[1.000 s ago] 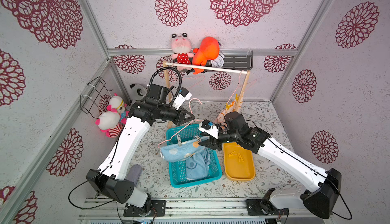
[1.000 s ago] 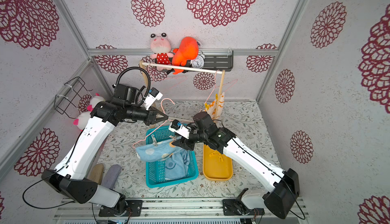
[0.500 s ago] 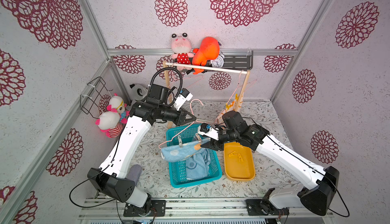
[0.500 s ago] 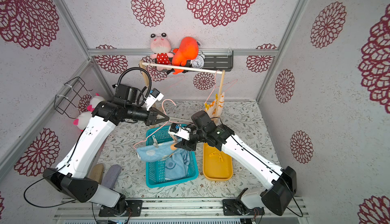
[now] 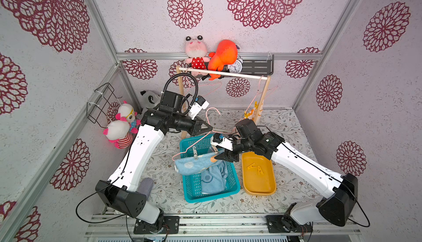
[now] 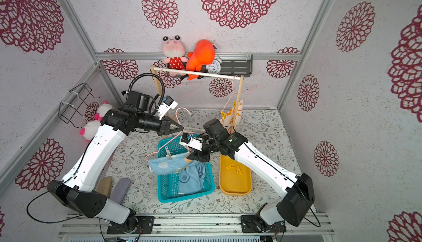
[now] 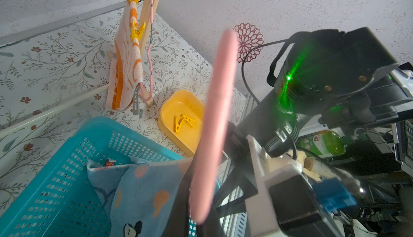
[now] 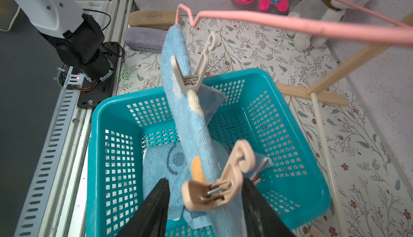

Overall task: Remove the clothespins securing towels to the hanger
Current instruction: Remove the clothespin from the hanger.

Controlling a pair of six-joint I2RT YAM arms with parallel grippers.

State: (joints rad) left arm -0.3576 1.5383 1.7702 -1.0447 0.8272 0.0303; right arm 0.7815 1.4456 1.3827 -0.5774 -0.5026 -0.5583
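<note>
My left gripper is shut on the pink hanger, holding it over the teal basket. A light blue towel hangs from the hanger's bar, pinned by two beige clothespins. The far clothespin grips the towel near its middle. The near clothespin sits between the fingers of my right gripper, which is open, with a gap on one side. A white and orange towel hangs at the rack on another hanger with yellow clothespins.
The teal basket holds another blue towel. Beside it a yellow tray holds two yellow clothespins. The wooden rack stands at the back, under a shelf with plush toys and a clock. More plush toys sit left.
My right gripper has edged left and lower toward the towel's end, so its fingers now straddle the near beige clothespin. The left gripper keeps holding the hanger almost still.
</note>
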